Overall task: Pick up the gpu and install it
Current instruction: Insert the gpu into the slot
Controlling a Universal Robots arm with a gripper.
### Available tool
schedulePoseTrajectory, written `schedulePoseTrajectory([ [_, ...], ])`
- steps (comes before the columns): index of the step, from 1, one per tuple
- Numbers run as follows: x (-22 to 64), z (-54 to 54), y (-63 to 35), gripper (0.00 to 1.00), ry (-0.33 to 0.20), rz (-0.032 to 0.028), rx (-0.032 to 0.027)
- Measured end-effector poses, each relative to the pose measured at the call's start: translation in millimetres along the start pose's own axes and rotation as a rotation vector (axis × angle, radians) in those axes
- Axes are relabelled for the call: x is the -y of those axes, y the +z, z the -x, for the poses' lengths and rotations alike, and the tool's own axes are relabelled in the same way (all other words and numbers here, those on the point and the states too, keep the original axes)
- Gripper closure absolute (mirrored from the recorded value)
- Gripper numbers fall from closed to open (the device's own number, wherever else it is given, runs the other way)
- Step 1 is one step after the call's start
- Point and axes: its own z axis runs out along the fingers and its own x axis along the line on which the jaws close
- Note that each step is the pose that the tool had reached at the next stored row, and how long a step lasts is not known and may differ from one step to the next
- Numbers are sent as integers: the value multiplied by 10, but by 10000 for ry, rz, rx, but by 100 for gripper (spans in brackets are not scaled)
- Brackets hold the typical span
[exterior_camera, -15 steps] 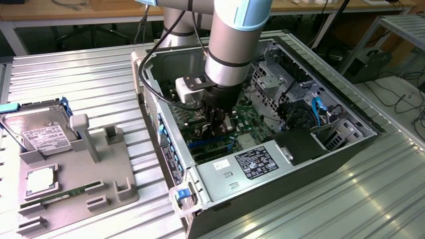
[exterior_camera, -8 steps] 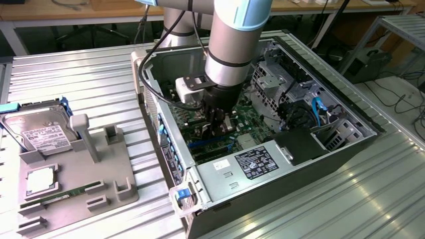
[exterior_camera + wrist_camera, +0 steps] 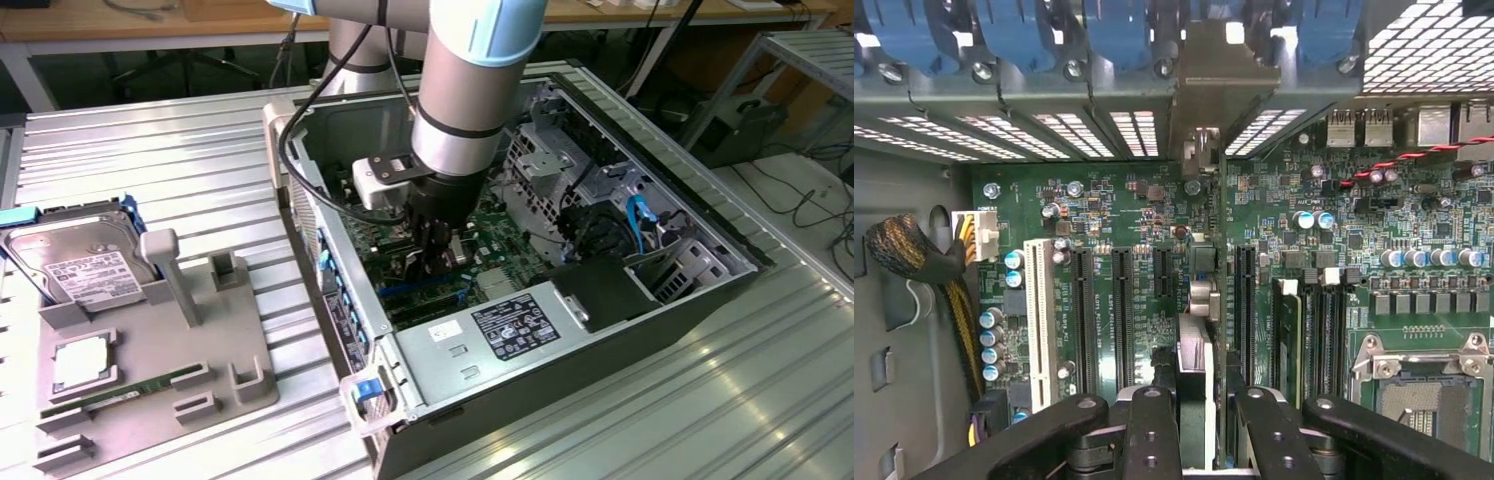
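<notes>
My gripper (image 3: pixel 435 252) is lowered into the open computer case (image 3: pixel 707 250), just above the green motherboard (image 3: pixel 501 250). It is shut on the gpu (image 3: pixel 1195 375), a thin dark card seen edge-on between the two black fingers (image 3: pixel 1152 430). The card stands upright along a black expansion slot (image 3: pixel 1239 300) in the middle of the board. Its pale metal bracket (image 3: pixel 1219 90) lies against the case's rear slot openings. In the exterior view the gpu (image 3: pixel 445 262) is a dark sliver under the wrist, mostly hidden by the fingers.
A grey tray (image 3: pixel 227 370) at the exterior view's left holds a silver hard drive (image 3: pixel 80 265), a green memory stick (image 3: pixel 114 392) and a square chip (image 3: pixel 80 362). Inside the case are a power supply (image 3: pixel 514 325), blue latches (image 3: pixel 1004 30), a white slot (image 3: pixel 1037 310) and a CPU socket (image 3: pixel 1424 370).
</notes>
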Motion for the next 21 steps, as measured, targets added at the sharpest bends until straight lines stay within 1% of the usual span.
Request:
schedulePoseTrajectory([
  [19,21,2,0,73,0,-1,-1],
  [21,12,3,1,73,0,-17,0],
])
